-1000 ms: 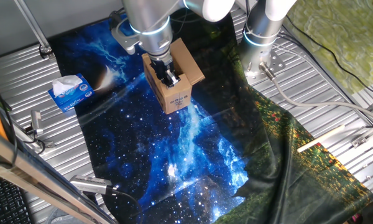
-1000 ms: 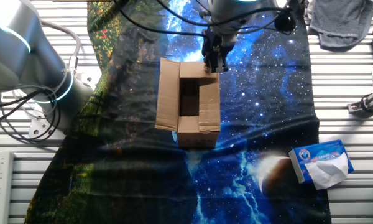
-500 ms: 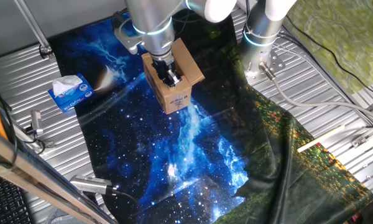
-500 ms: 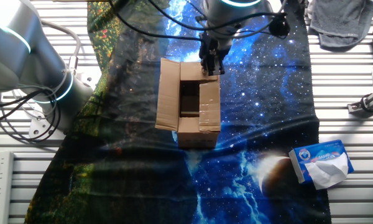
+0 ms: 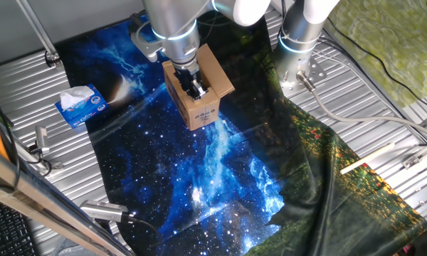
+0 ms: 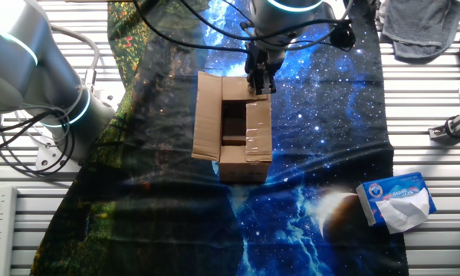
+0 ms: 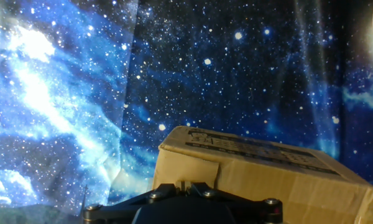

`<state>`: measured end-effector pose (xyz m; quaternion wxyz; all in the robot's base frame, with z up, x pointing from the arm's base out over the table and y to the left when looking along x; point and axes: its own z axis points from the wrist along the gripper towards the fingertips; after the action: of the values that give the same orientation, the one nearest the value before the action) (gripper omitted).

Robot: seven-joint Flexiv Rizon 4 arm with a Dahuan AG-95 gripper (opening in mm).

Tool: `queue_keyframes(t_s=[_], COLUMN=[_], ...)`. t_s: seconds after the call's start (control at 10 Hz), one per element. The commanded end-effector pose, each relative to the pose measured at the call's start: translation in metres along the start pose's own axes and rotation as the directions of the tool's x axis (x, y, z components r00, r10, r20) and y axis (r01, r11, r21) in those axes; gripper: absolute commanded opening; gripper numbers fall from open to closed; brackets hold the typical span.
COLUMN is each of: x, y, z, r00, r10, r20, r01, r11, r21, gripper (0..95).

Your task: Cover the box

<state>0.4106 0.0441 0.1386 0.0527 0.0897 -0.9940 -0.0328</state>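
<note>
The box is a small brown cardboard carton on the starry blue cloth, with dark printing on its near side. In the other fixed view the box has its left flap standing out, its right taped flap folded over, and a dark opening in the middle. My gripper hangs over the far end of the box by the right flap, fingers close together and holding nothing. The hand view shows cardboard with a printed strip just beyond the gripper.
A blue and white tissue box lies on the cloth's edge. A second robot arm's base stands beside the cloth. A grey rag and small tools lie on the ribbed metal table.
The gripper has shifted slightly over the box's far end, toward the opening. The box and its flaps look the same.
</note>
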Motion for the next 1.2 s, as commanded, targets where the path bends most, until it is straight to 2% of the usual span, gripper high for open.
queue_keyframes(t_s=[0.1,0.5,1.2], x=[0.0008,0.0016,0.0008], y=[-0.0009,0.0000,-0.0020], z=[0.0043,0.0022,0.0091], r00=[1.000,1.000,1.000], r10=[-0.001,-0.001,0.000], r20=[0.003,0.004,0.005], r01=[0.001,0.001,0.000], r11=[1.000,1.000,1.000], r21=[-0.002,-0.002,-0.009], gripper=[0.0,0.0,0.0])
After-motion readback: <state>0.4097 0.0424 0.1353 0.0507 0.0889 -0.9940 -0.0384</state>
